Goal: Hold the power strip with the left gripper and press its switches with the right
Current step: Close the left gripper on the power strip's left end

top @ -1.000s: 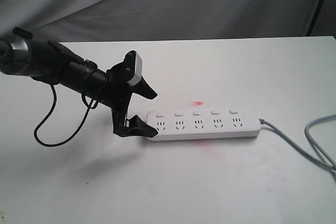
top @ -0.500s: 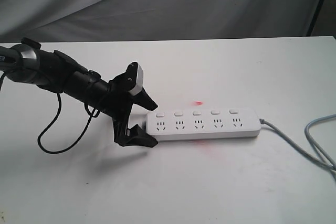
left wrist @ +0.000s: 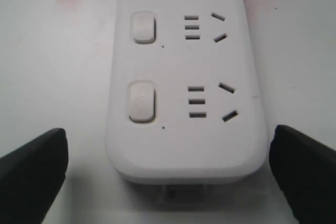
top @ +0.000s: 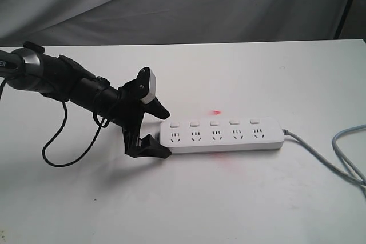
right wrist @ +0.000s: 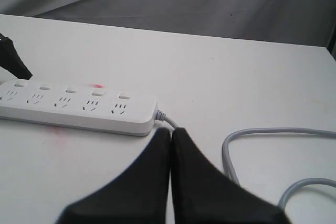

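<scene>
The white power strip point(top: 223, 135) lies flat on the white table, its row of switches point(top: 214, 123) above the sockets. My left gripper point(top: 162, 131) is open, one jaw on each side of the strip's left end. In the left wrist view the strip's end point(left wrist: 184, 150) sits between the black fingers point(left wrist: 31, 174), with a gap on each side, and the nearest switch point(left wrist: 142, 101) shows. My right gripper point(right wrist: 171, 132) is shut and empty, hovering off the strip's point(right wrist: 79, 111) cable end; it does not show in the exterior view.
The grey cable point(top: 337, 161) leaves the strip's right end and loops off the table's right side point(right wrist: 252, 132). A loose black wire point(top: 57, 141) hangs from the left arm. Faint red marks point(top: 215, 112) stain the table by the strip. Grey cloth point(top: 171, 4) hangs behind.
The left gripper has dropped and slid right, so its jaws now straddle the strip's left end. The strip has not moved.
</scene>
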